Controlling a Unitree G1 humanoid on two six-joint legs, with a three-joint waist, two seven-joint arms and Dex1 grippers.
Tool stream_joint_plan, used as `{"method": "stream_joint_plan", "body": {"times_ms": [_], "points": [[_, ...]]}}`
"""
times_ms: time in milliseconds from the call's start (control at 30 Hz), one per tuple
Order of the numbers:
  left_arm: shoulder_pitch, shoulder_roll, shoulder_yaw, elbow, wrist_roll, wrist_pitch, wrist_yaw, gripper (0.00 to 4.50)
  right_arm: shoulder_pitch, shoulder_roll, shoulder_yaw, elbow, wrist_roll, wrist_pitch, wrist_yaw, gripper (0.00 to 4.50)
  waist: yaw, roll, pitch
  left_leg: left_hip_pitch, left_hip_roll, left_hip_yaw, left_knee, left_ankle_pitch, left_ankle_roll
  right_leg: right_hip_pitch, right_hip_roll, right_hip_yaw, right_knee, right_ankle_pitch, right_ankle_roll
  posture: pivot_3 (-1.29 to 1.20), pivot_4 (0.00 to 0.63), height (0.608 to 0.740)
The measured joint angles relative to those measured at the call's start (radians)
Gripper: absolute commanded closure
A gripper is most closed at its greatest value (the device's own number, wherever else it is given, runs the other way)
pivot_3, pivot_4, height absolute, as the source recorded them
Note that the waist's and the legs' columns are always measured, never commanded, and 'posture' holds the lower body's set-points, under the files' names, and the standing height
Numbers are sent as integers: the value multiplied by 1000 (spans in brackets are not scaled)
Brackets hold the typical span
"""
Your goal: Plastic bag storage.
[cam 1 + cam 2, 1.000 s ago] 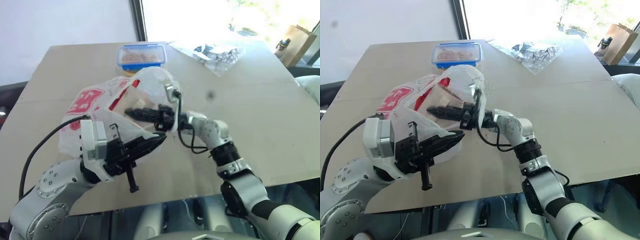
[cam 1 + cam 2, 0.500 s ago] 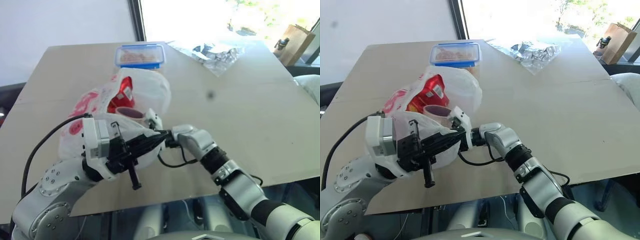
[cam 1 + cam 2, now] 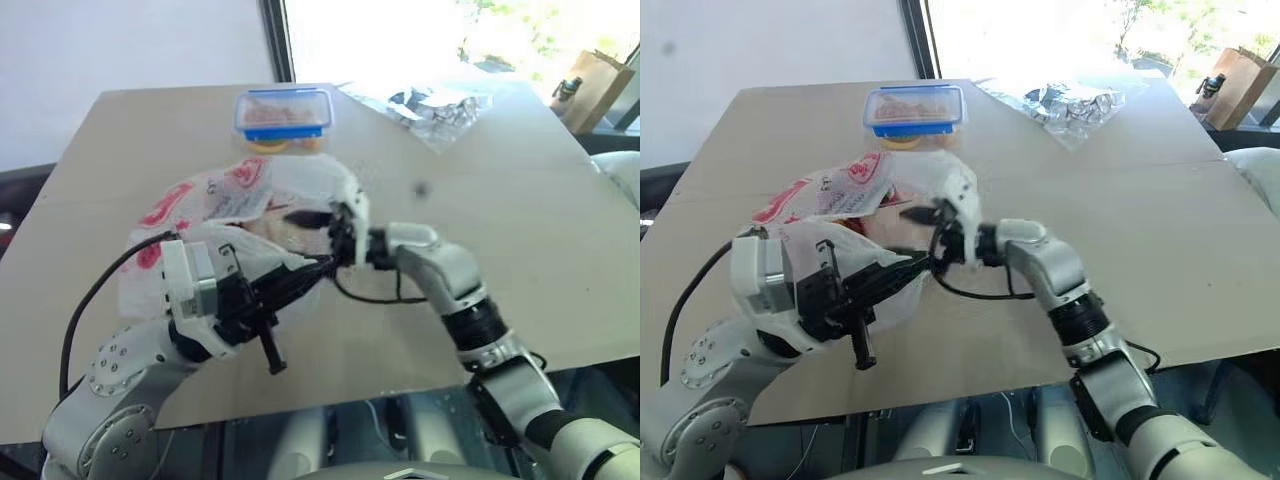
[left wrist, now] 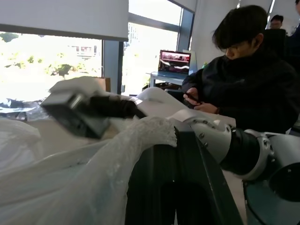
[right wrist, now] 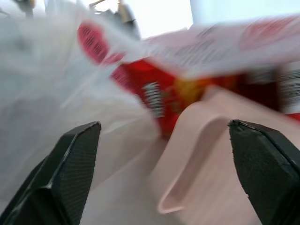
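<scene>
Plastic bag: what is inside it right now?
Inside the plastic bag: a red snack packet and a pale pink object. Film hides anything deeper.

- plastic bag (image 3: 215, 200): translucent white, red print
- packet inside bag (image 5: 164, 93): glossy red
- container (image 3: 284, 112): clear, blue lid rim
- table (image 3: 520, 200): plain beige
- wrapper (image 3: 440, 108): clear silvery
</scene>
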Motion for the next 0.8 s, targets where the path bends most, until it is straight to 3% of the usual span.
{"method": "stream_joint_plan", "body": {"times_ms": [300,567,800], "points": [[-4,0,-10,27,1,-2,-19,4500,-160,-102,-30,117,-249,-120,-234,110,1,0,0,0,0,1,0,0,0,0,0,1,0,-2,-4,0,150,740],[1,1,-9,26,6,-2,-18,4500,-176,-105,-8,213,-297,-129,-222,110,0,0,0,-1,0,1,0,0,0,-1,0,1,0,-2,-4,0,150,740],[16,1,-8,25,17,-2,-17,4500,-184,-96,-35,268,-252,-86,-175,3302,1,0,0,-1,0,0,0,0,0,-1,0,0,0,-2,-4,0,150,740]]}}
